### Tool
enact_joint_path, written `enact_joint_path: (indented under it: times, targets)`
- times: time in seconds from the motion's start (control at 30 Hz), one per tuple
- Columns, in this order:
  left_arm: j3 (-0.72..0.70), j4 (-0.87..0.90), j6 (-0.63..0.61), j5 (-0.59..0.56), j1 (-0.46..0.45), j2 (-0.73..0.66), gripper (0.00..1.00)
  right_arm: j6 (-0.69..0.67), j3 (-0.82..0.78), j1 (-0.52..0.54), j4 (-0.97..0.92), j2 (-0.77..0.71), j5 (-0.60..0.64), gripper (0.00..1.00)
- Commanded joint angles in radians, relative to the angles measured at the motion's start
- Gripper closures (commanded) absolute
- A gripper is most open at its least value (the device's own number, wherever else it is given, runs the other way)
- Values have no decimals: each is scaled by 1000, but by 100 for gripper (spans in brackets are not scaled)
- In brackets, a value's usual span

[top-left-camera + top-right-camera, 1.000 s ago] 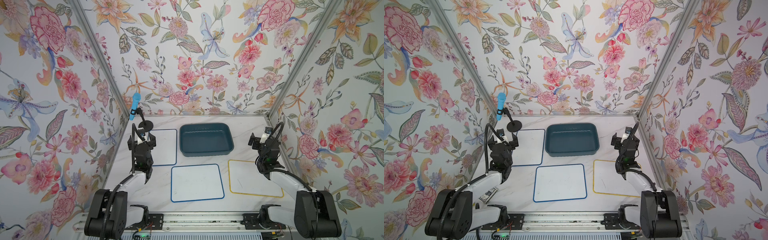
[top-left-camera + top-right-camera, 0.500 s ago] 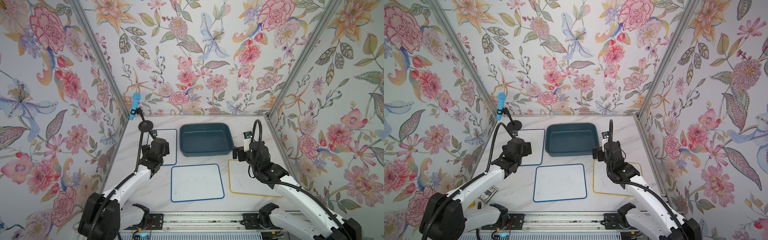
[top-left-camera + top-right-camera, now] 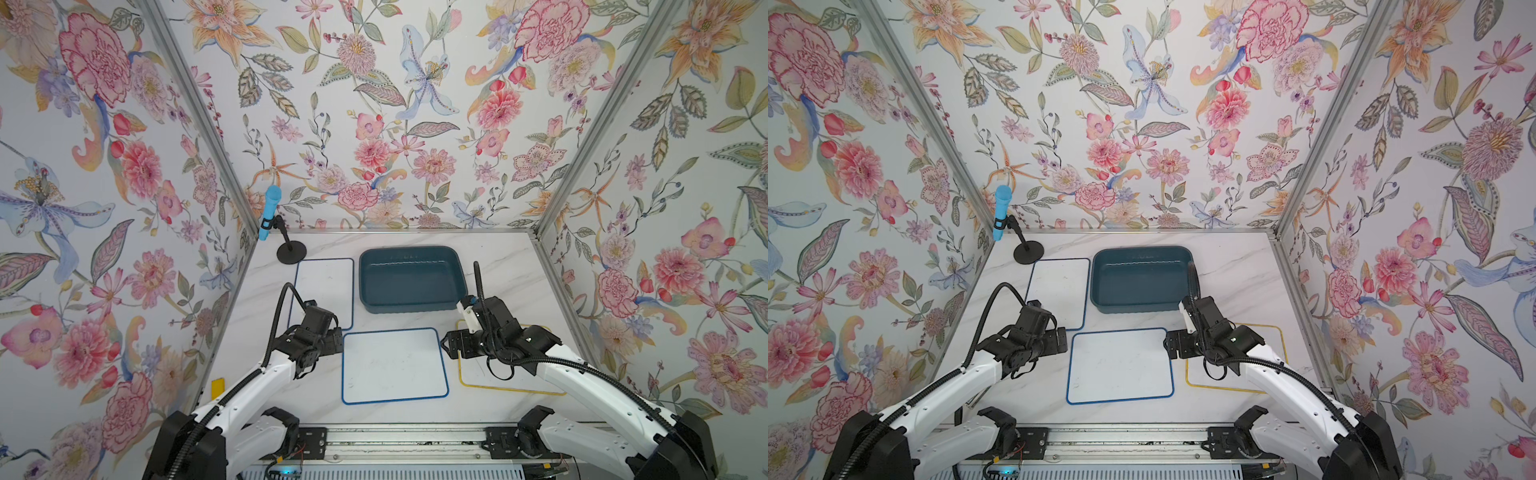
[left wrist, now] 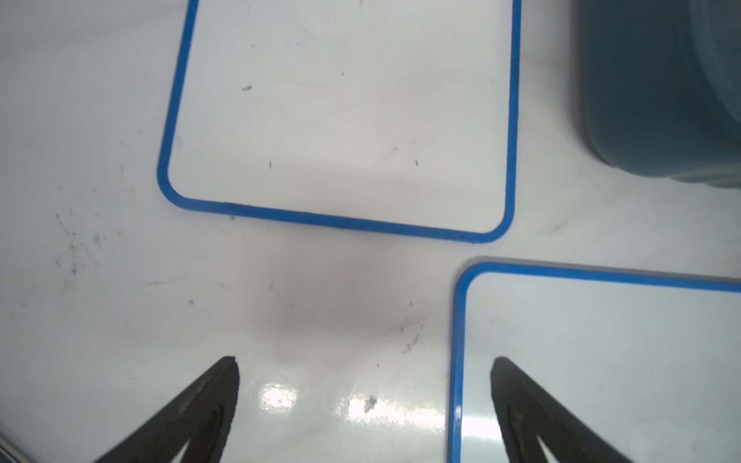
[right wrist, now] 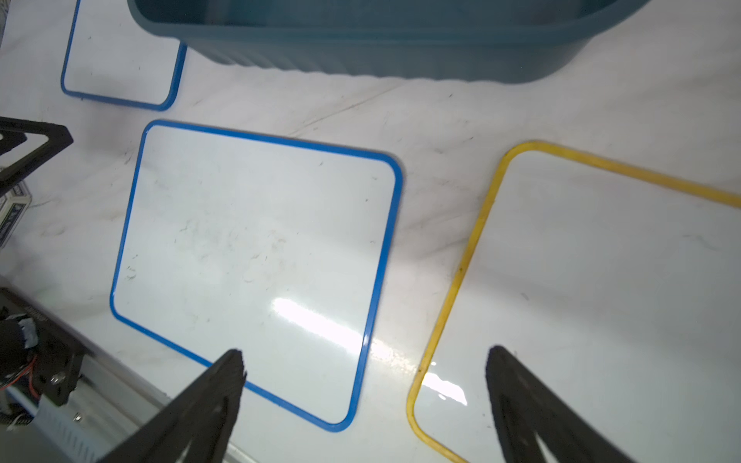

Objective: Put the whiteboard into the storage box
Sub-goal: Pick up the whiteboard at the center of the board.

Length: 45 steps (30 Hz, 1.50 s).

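Three whiteboards lie flat on the marble table. A blue-framed whiteboard [image 3: 395, 365] [image 5: 256, 248] is front centre, another blue-framed one [image 3: 328, 286] [image 4: 341, 120] is back left, and a yellow-framed one [image 3: 471, 374] [image 5: 601, 280] is partly under my right arm. The teal storage box [image 3: 409, 307] [image 5: 381, 52] stands empty behind the centre board. My left gripper [image 3: 338, 338] [image 4: 365, 360] is open, low at that board's left edge, its fingers straddling the frame. My right gripper [image 3: 448, 345] [image 5: 365, 352] is open over the gap between the centre and yellow boards.
A blue microphone [image 3: 270, 212] on a black round-based stand [image 3: 291, 251] sits in the back left corner. Floral walls close in three sides. The arms' mounting rail [image 3: 395, 440] runs along the front edge.
Both arms have swung down and inward from their positions at the table's sides to the two sides of the centre whiteboard. No whiteboard has moved.
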<state>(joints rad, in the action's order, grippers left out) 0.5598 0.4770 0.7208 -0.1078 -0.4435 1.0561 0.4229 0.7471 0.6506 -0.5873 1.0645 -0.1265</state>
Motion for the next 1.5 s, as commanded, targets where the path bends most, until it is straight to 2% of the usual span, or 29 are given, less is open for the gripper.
enact_joint_path:
  times: [0.0,0.33,0.57,0.93,1.2,1.33,1.47]
  targets:
    - [-7,73,75,105,-19,-26,1,69,-7,36,-42,34,-96,7]
    - [-57,79,134,195,-53,30,3,131,-87,63,49,153,-142,10]
    - [-97,-14,172,300,-78,40,6,120,-109,56,131,252,-209,11]
    - [-94,-65,217,422,-141,83,8,144,-158,13,198,323,-224,10]
    - [-172,-198,320,555,-151,40,11,140,-167,33,260,387,-335,14]
    - [-228,-326,415,611,-151,-22,11,139,-172,60,276,414,-353,16]
    - [-234,-390,457,643,-151,-71,12,146,-178,85,310,440,-380,18]
